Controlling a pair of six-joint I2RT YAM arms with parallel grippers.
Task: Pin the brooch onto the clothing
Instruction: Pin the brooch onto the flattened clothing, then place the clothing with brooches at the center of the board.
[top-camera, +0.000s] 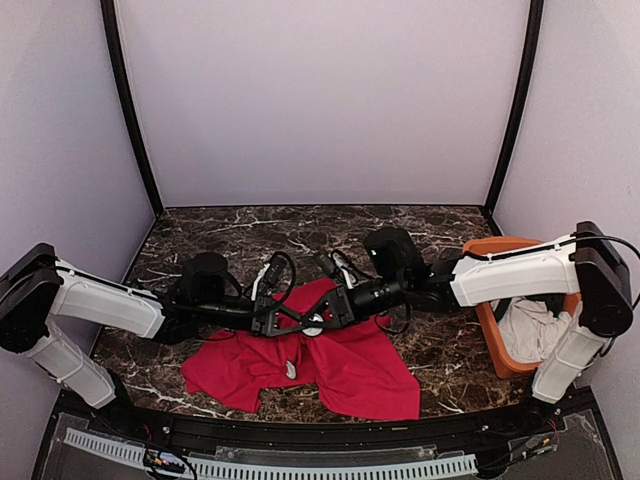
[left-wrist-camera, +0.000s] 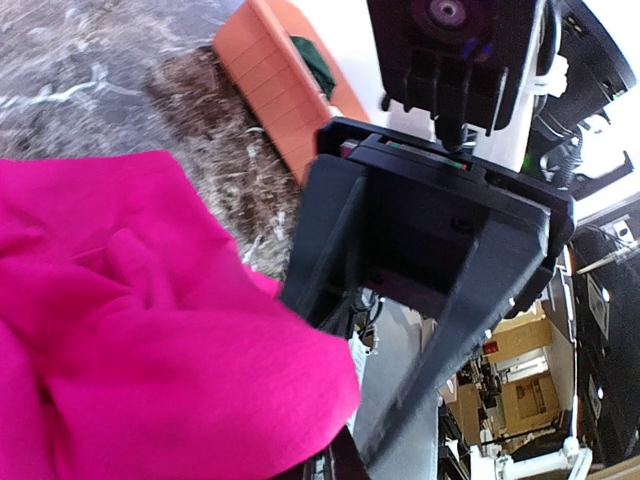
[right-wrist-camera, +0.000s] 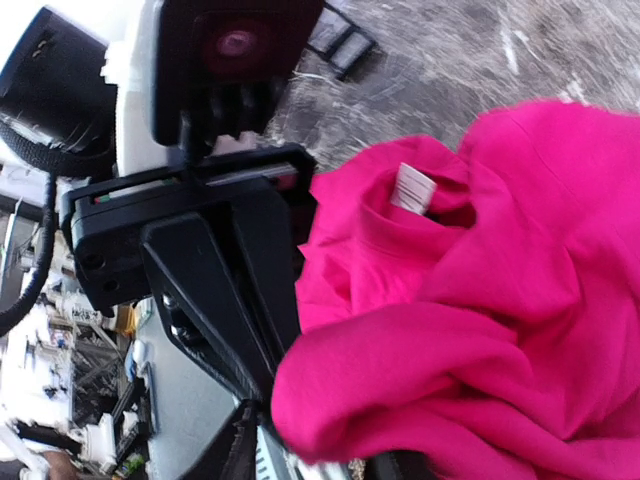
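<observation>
Bunched folds of the red T-shirt (left-wrist-camera: 150, 330) fill the foreground of both wrist views. From above, we see the shirt spread over the near middle of the dark marble bench (top-camera: 230, 235), its upper part drawn up into a peak where the two arms meet. The left gripper (top-camera: 298, 322) has its jaws together, and from the way the cloth rises to it we judge that they pinch a fold of the shirt. The right gripper (top-camera: 330, 312) faces it nose to nose; its jaws are partly apart, though fabric hides the tips. The brooch we cannot pick out with confidence: a small pale round spot (top-camera: 313, 326) between the two grippers may be it. Well off to the right, an orange basket (top-camera: 487, 325) holds a white cloth (top-camera: 530, 330), which plays no part.

We judge the step in hand to be the pinning itself, one arm presenting the fold and the other working at it. The next move calls for a taut, steady fold, the pin driven through a single layer, and no release of the cloth until the clasp is seen to hold.
</observation>
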